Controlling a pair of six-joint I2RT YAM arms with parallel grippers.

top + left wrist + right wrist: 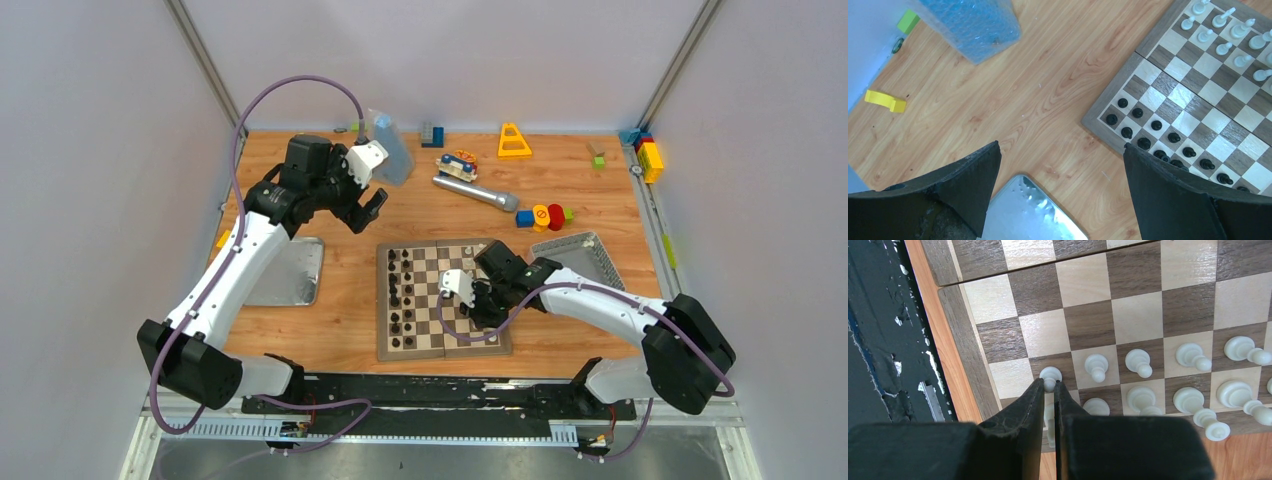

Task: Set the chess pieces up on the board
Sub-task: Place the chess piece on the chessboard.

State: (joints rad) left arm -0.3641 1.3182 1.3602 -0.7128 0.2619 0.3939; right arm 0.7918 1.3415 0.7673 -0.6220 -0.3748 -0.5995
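Two arms from above: left gripper (362, 212) hangs left of the square brown-and-cream wooden board (428, 318), right gripper (478, 312) low over it. Left wrist: jaws wide apart, board to their right. Right wrist: matte black fingers (1018, 420) pinch one rounded cream chess piece (1050, 376).

The wooden table (350, 325) carries the board (428, 335), a metal lid (290, 275), a grey basket (600, 262) and toy blocks (514, 141).
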